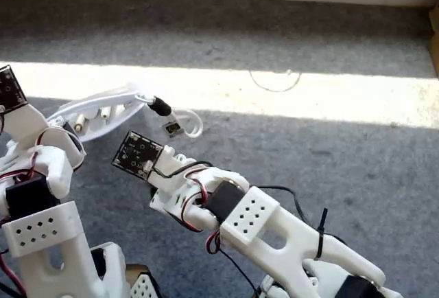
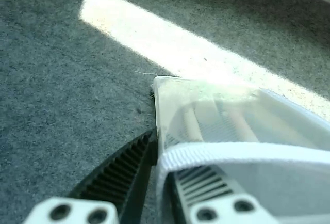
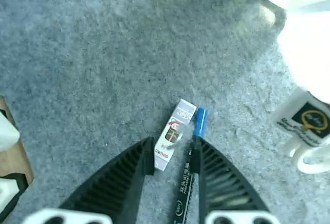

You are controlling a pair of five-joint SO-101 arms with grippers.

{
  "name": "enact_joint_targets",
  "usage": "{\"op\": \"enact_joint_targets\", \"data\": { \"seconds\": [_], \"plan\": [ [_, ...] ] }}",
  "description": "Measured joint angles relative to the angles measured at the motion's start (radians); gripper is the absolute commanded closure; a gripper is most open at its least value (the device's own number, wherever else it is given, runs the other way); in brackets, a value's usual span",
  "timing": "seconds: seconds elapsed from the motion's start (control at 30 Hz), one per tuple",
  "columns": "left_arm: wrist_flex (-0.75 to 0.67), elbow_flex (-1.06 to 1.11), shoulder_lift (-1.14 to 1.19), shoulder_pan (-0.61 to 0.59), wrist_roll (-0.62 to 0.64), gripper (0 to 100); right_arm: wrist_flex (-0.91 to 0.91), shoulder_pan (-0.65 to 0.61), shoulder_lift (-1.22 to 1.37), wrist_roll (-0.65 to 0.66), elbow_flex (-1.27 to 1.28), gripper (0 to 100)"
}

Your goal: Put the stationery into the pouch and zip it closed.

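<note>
A clear pouch (image 1: 103,114) with white trim lies on the grey carpet, and pale stick-like items (image 2: 227,121) show through its wall. My left gripper (image 2: 160,149) is shut on the pouch's white edge (image 2: 232,154). The zip pull (image 1: 160,106) and a white loop with a small tag (image 1: 174,129) stick out from the pouch's end. My right gripper (image 3: 172,146) stands open well above the carpet. A small white eraser box (image 3: 172,131) lies below its fingers. A black pen with a blue cap (image 3: 198,123) lies below one finger.
A bright sunlit strip (image 1: 309,95) crosses the carpet, with a thin wire loop (image 1: 274,82) on it. Something wooden stands at the far right edge (image 1: 434,37). The tag and loop (image 3: 307,128) lie close to my right gripper.
</note>
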Motion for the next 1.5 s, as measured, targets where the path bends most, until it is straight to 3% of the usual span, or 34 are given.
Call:
{"op": "enact_joint_targets", "data": {
  "seconds": [0.23, 0.8, 1.03, 1.5],
  "plan": [
    [-0.002, 0.0, 0.0, 0.0, 0.0, 99, -0.066, 0.0, 0.144, -0.126, 0.0, 88.2],
    [-0.002, 0.0, 0.0, 0.0, 0.0, 99, -0.127, 0.0, 0.301, -0.137, -0.048, 87.7],
    [-0.002, 0.0, 0.0, 0.0, 0.0, 99, -0.127, 0.0, 0.364, -0.143, -0.086, 75.6],
    [-0.002, 0.0, 0.0, 0.0, 0.0, 99, -0.127, 0.0, 0.531, -0.207, -0.181, 75.6]
  ]
}}
